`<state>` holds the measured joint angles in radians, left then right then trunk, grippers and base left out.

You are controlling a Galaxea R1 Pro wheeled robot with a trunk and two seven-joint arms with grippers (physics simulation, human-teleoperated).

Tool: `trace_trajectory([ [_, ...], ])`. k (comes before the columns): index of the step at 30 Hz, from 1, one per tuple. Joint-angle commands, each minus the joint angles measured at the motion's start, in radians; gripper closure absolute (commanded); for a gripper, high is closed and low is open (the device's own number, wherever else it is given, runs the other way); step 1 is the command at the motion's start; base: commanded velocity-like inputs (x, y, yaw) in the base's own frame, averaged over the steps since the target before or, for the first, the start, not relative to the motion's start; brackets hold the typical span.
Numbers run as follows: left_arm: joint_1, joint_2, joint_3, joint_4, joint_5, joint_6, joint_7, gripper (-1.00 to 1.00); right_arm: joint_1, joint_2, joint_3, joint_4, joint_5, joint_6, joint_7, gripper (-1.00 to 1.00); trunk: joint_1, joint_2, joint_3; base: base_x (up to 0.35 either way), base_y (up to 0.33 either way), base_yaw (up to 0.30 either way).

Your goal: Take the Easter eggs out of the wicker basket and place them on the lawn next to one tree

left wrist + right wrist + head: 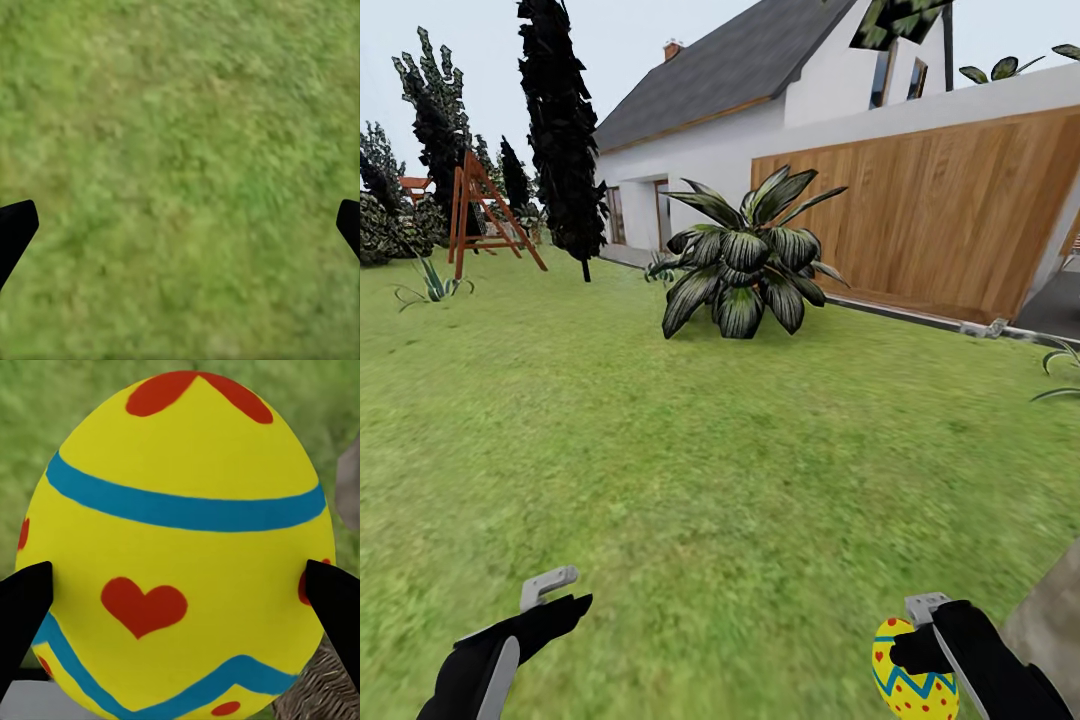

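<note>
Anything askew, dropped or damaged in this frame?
Nothing stands out. The right end effector holds one Easter egg squarely between its fingers, intact. The left end effector is open over bare lawn. No egg lies on the visible grass.

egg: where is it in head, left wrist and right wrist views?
Head view: egg at the bottom right, held in the right gripper.
Left wrist view: grass between the open left gripper's fingertips; no egg there.
Right wrist view: egg close up between the fingertips.
Shared landmark: the lawn.
</note>
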<state>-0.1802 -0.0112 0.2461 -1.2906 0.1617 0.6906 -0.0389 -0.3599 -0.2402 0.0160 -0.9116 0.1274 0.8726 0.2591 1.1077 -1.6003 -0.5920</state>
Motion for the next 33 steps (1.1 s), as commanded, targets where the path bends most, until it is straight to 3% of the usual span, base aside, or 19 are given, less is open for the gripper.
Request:
trace_trajectory([
  [1, -0.001, -0.001, 0.003, -0.001, 0.002, 0.006, -0.004, -1.0, -0.001, -0.001, 0.002, -0.001, 0.011, 0.003, 0.007, 1.0, 0.004, -0.008, -0.004, 0.0, 0.0, 0.0],
  [33, -0.001, -0.009, 0.002, 0.005, -0.001, 0.006, 0.001, -1.0, -0.001, 0.001, 0.005, 0.002, 0.014, 0.003, 0.006, 1.0, 0.127, -0.232, -0.105, 0.0, 0.0, 0.0],
])
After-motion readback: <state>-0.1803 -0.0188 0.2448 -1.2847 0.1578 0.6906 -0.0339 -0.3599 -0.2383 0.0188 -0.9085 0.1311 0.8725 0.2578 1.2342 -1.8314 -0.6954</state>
